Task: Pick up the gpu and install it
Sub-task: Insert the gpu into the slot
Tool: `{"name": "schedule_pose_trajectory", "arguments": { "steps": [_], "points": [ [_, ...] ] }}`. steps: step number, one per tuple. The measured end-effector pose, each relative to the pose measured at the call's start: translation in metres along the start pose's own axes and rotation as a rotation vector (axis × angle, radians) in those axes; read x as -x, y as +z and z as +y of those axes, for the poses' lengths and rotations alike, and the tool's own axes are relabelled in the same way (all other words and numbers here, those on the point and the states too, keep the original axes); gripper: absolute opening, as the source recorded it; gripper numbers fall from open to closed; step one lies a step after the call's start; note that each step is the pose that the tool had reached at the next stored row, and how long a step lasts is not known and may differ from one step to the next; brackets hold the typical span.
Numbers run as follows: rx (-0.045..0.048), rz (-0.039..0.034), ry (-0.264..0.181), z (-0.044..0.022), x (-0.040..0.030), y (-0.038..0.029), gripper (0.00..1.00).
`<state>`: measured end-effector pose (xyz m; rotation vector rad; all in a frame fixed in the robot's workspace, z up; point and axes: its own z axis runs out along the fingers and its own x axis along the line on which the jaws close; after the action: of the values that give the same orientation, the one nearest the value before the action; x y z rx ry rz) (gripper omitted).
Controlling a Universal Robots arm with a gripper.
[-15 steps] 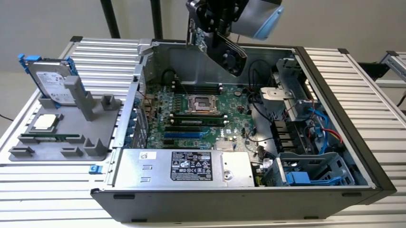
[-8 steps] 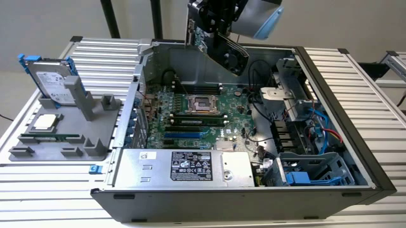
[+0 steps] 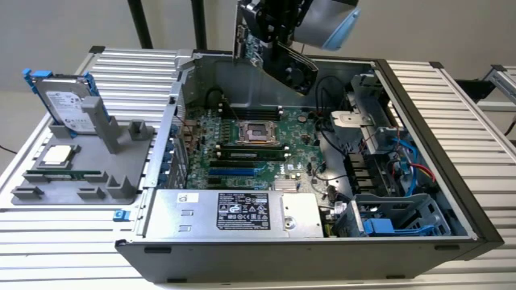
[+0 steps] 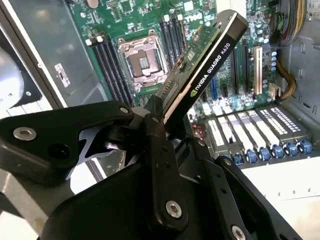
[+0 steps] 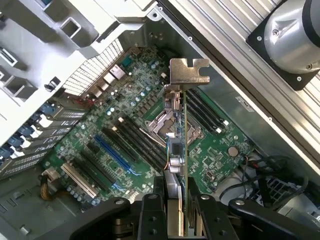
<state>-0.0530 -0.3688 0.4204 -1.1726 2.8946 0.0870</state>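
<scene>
The gpu [image 3: 278, 57], a green card with a black fan cooler, hangs tilted above the back of the open computer case [image 3: 427, 130]. My gripper [image 3: 270, 21] is shut on its upper end. In the second wrist view the black fingers [image 4: 152, 125] clamp the gpu [image 4: 202, 70] by its edge over the motherboard [image 4: 145, 25]. In the first wrist view the gpu [image 5: 184, 145] shows edge-on, its silver bracket [image 5: 189, 72] at the end away from the gripper [image 5: 180, 205]. It is above the CPU socket [image 5: 167, 122], apart from the board and from the blue slot [image 5: 112, 152].
A grey fixture [image 3: 113, 136] at the exterior view's left holds a hard drive in a blue frame [image 3: 69, 103], a CPU [image 3: 59, 155] and a memory stick [image 3: 64, 175]. Inside the case are a power supply [image 3: 234, 211], cables [image 3: 403, 163] and a drive cage [image 3: 395, 220].
</scene>
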Motion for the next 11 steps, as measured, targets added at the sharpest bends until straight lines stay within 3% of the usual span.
{"name": "schedule_pose_trajectory", "arguments": {
  "steps": [11],
  "points": [
    [0.0035, 0.0043, -0.094, -0.0002, 0.0002, 0.0, 0.0]
  ]
}}
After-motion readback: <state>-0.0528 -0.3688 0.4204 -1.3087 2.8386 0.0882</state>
